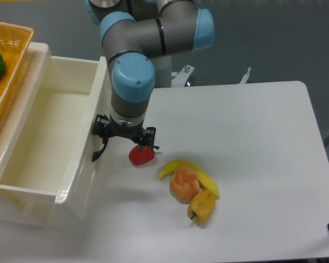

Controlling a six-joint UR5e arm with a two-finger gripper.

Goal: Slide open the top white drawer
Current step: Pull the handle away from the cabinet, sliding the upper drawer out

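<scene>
No writing is readable. The glossy cream top white drawer [49,137] stands pulled well out, hollow showing. The gripper [124,136], at three o'clock of its front, is over the black handle [99,152]; it is open, not clamped.

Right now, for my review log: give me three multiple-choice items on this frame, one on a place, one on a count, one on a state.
1. Where is the red pepper?
A. in the drawer
B. on the table, beside the gripper
C. in the basket

2. How many pieces lie in the cluster right of the red pepper?
A. three
B. one
C. five

3. The top white drawer is:
A. shut
B. pulled out
C. removed

Answers: 1 B, it lies on the white table. 2 A, banana, orange piece and yellow pepper. 3 B, its inside shows bare.
</scene>
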